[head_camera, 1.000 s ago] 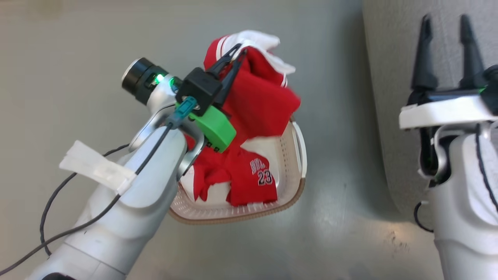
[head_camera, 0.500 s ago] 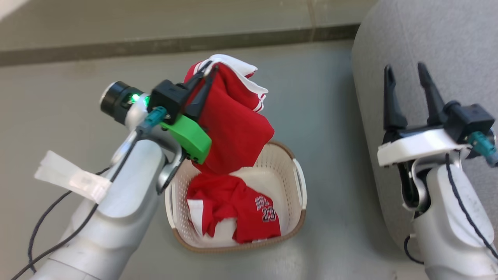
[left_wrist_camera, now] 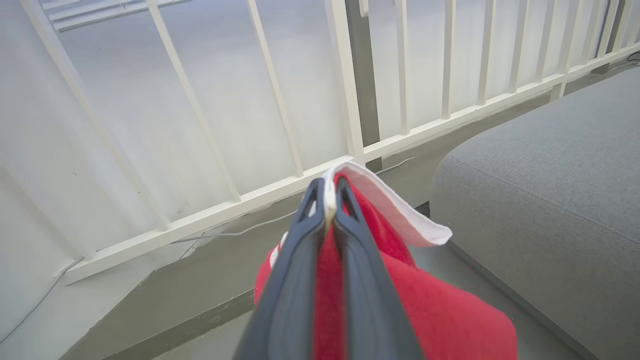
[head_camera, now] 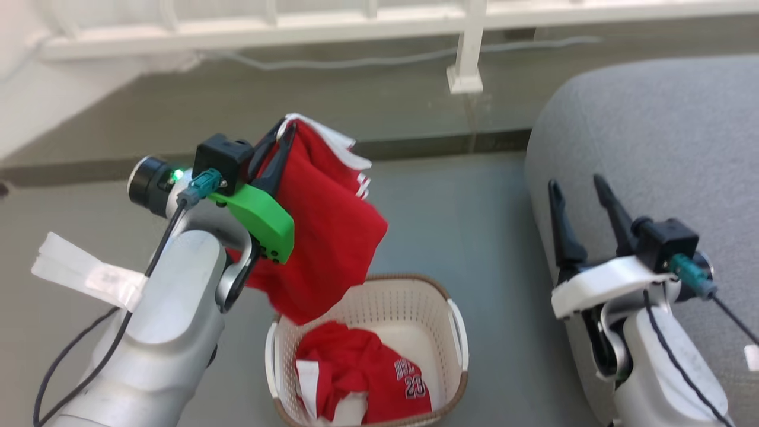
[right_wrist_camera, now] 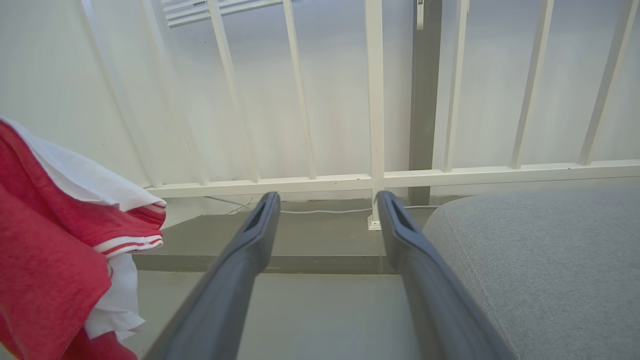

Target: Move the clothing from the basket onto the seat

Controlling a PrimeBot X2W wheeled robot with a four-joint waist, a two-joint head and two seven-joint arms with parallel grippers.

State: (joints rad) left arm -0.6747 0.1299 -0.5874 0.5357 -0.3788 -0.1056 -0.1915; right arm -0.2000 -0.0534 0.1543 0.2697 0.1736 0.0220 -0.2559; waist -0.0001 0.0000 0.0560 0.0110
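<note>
My left gripper (head_camera: 287, 129) is shut on a red garment with white trim (head_camera: 326, 237), which hangs in the air above the left of the basket (head_camera: 453, 332). In the left wrist view its fingers (left_wrist_camera: 327, 200) pinch the white hem of that clothing (left_wrist_camera: 440, 315). A second red garment printed "23" (head_camera: 379, 379) lies in the cream basket on the floor. The grey seat (head_camera: 664, 142) rises at the right. My right gripper (head_camera: 578, 184) stands open and empty by the seat's left edge, and from its wrist its fingertips (right_wrist_camera: 327, 200) are apart, with the hanging clothing (right_wrist_camera: 50, 250) at the left.
A white railing (head_camera: 468, 47) runs along the back, with a cable on the grey floor (head_camera: 450, 207) beneath it. A dark step edge crosses the floor behind the basket. Open floor lies between basket and seat.
The head camera has tilted up, bringing the railing into view. My left arm has lifted the red garment higher, free of the basket. The right gripper stays open.
</note>
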